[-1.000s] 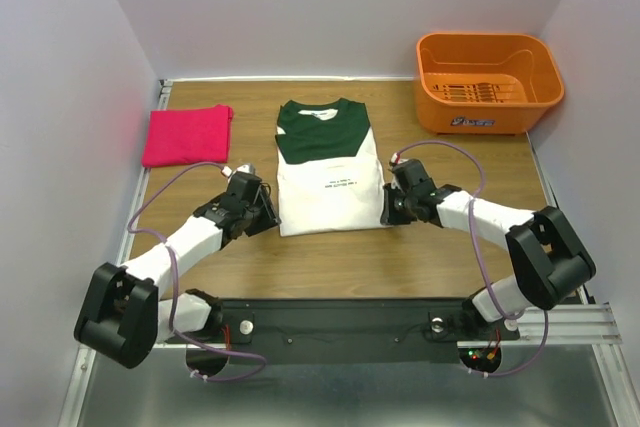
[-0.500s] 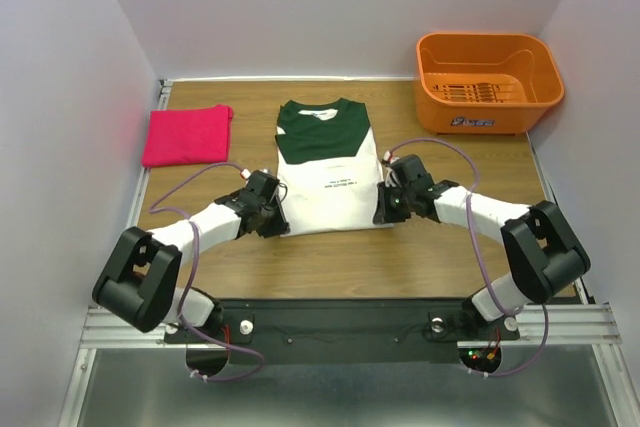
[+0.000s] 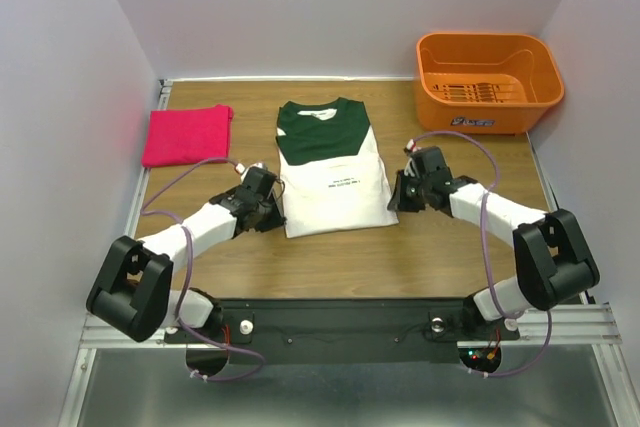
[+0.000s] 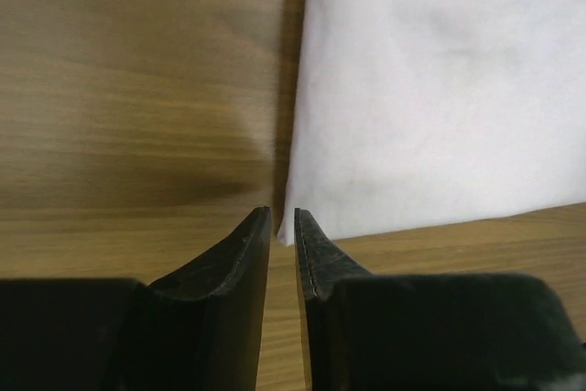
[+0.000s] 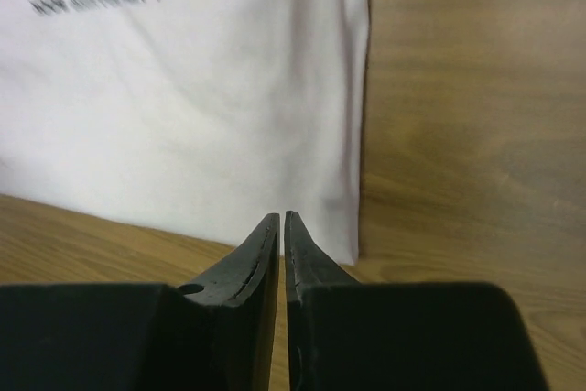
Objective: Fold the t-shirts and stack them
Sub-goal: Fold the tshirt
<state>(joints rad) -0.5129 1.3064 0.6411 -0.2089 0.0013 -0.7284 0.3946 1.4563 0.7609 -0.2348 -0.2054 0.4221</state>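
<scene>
Both arms reach forward, low over the counter, claws angled toward the middle.

The left claw (image 3: 268, 209) sits left of centre, its fingers (image 4: 240, 267) nearly together with a thin slit between them. The right claw (image 3: 398, 197) sits right of centre, fingers (image 5: 307, 258) almost touching. Both elbows bend outward near the bases.

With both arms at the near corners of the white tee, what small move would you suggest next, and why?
Probably lift both corners together and carry the hem toward the collar. The left tool and right tool each sit nearly closed at a near corner of the white and green t-shirt, which lies flat with its sides already folded in. The pink t-shirt already lies folded. Whether either tool truly pinches cloth is unclear.
</scene>
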